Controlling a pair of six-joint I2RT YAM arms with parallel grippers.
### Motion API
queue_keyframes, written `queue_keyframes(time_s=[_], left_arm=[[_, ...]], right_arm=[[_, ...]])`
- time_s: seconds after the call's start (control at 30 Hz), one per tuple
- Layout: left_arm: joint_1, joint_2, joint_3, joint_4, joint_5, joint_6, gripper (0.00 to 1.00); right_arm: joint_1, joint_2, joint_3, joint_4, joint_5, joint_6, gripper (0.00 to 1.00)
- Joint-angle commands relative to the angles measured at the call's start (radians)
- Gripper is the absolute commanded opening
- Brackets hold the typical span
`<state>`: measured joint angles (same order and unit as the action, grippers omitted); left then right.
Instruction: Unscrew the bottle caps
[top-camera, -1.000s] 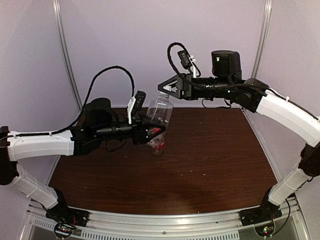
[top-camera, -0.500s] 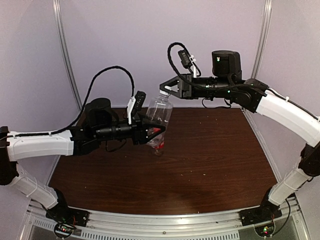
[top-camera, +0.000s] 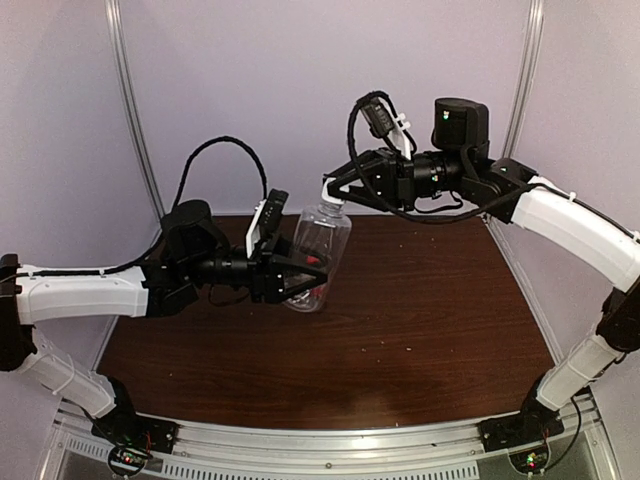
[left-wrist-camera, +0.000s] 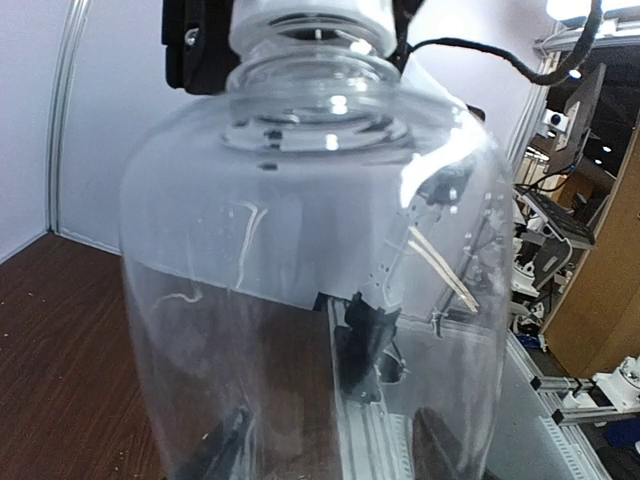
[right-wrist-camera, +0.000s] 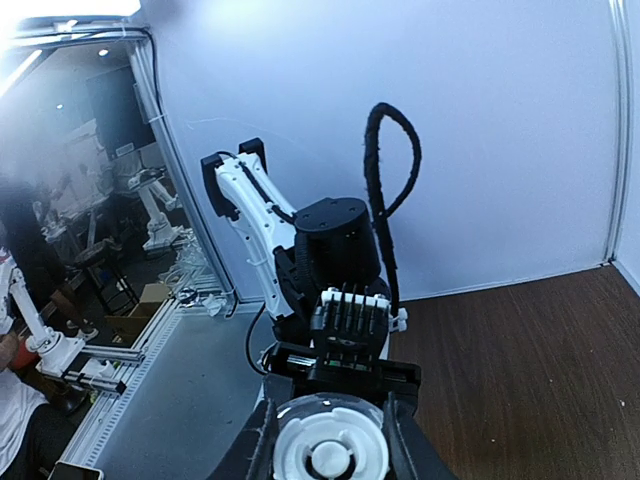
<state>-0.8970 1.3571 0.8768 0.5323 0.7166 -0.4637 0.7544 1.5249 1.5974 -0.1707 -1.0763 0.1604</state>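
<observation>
My left gripper (top-camera: 300, 272) is shut on the taller clear unlabelled bottle (top-camera: 320, 240) and holds it tilted above the table. In the left wrist view the bottle (left-wrist-camera: 310, 250) fills the frame, with my dark fingers (left-wrist-camera: 215, 450) showing through its lower wall. My right gripper (top-camera: 335, 192) is shut on the white cap (top-camera: 333, 201) on the bottle's neck. In the right wrist view the cap (right-wrist-camera: 330, 448) sits between my two fingers (right-wrist-camera: 255, 450). Bits of red (top-camera: 317, 290) show behind the held bottle; the shorter bottle and red cap are mostly hidden.
The brown table (top-camera: 430, 300) lies below both arms, with purple walls behind and at the sides. The metal frame rail (top-camera: 330, 440) runs along the near edge. My left arm's wrist (right-wrist-camera: 340, 250) faces the right wrist camera.
The right wrist has turned on the white cap. The left gripper has rolled and dropped slightly, so the bottle leans more, with the cap a little further right and lower.
</observation>
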Motion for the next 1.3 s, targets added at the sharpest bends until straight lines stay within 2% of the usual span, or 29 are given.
queue_keyframes(time_s=[0.0, 0.3, 0.67, 0.87, 1.0, 1.27], left_arm=[[-0.008, -0.034, -0.002, 0.177, 0.1, -0.049, 0.48], [-0.008, -0.024, 0.002, 0.17, 0.075, -0.043, 0.47], [-0.008, -0.027, 0.006, 0.128, 0.022, -0.015, 0.47], [-0.008, -0.03, 0.025, 0.042, -0.073, 0.029, 0.47], [-0.008, -0.028, 0.041, -0.034, -0.15, 0.065, 0.47], [-0.008, -0.018, 0.051, -0.081, -0.222, 0.08, 0.47]], right_arm=[[-0.003, 0.026, -0.004, 0.013, -0.175, -0.08, 0.26], [-0.004, 0.011, -0.007, 0.007, -0.081, -0.047, 0.34], [-0.003, -0.011, -0.011, -0.01, -0.002, -0.02, 0.62], [-0.002, -0.058, -0.03, -0.033, 0.047, -0.009, 0.76], [-0.001, -0.08, -0.031, -0.045, 0.126, 0.033, 0.89], [0.036, -0.047, 0.042, -0.098, 0.431, 0.221, 0.95]])
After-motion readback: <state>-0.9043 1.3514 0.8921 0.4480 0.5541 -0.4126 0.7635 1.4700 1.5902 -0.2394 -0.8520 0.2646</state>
